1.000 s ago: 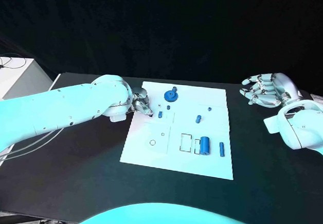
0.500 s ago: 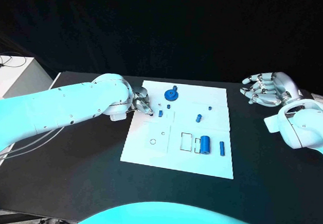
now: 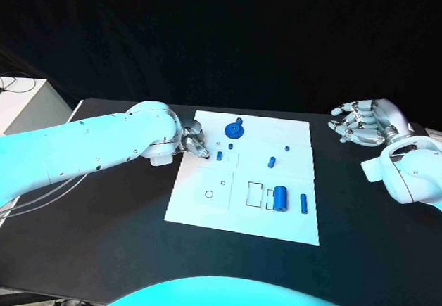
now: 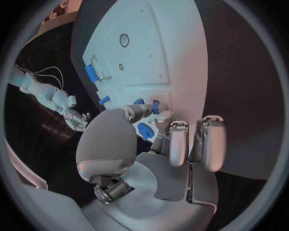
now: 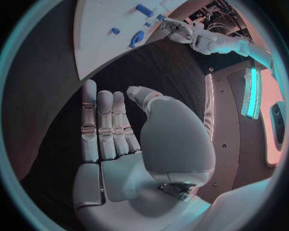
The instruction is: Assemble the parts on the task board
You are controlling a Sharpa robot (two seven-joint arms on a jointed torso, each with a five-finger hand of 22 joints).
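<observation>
Black table carries the white task board between the two hands. Just off its edge, the left hand reaches over the board; in its wrist view the fingertips pinch a small blue peg. Well away, past the opposite edge, the right hand hovers over bare table, fingers apart and holding nothing. Beyond the left fingertips lie a blue disc and, farther off, a blue cylinder.
</observation>
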